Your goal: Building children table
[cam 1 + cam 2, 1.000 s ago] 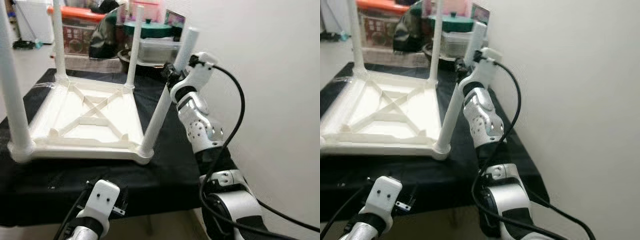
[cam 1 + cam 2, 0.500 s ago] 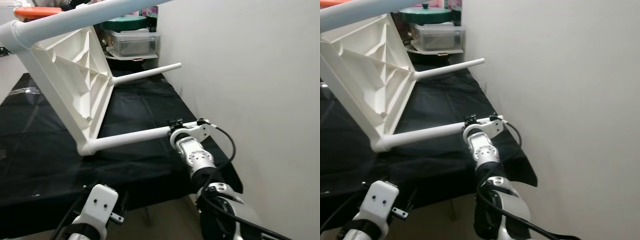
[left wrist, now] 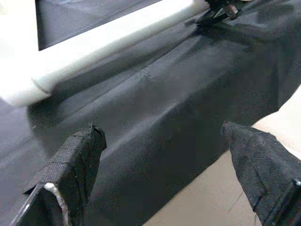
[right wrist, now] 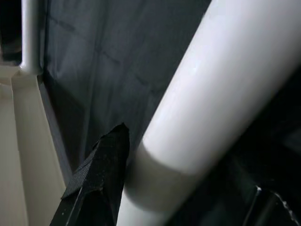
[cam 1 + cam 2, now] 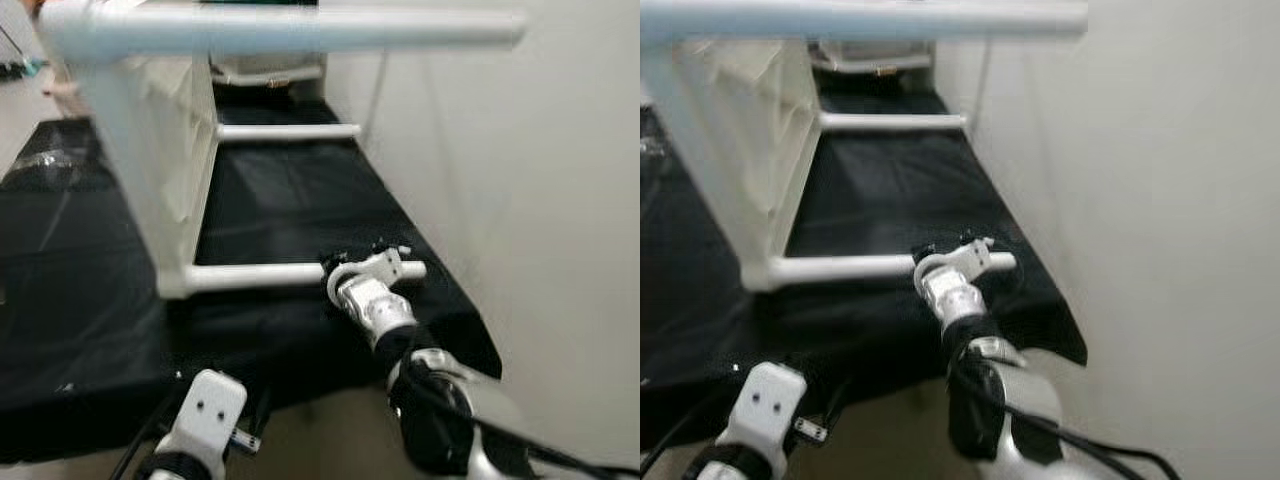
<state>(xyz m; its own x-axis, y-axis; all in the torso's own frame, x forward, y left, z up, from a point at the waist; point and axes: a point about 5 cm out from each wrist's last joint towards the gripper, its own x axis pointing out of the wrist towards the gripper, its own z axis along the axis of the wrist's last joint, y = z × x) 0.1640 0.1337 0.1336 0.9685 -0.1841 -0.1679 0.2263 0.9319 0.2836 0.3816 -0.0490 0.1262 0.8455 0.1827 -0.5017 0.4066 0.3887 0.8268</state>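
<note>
Four legs are fitted on the white plastic table, which lies tipped on its side on a black cloth beside a pale wall. Two legs rest along the cloth; another leg runs across the top of the head views.

Right gripper is open around the near leg, close to its free end. In the right wrist view the leg sits loosely between the black fingers. Left gripper is at the near edge of the cloth with its fingers spread wide, holding nothing; the cloth and the near leg show beyond it.

Step in hand, as judged: assembly looks complete and the table is mid-turn, going from upside down to standing. Next move calls for drawing the open right gripper off the leg, minding the wall close on the right.

No brand, label or writing readable; head views are blurred.
</note>
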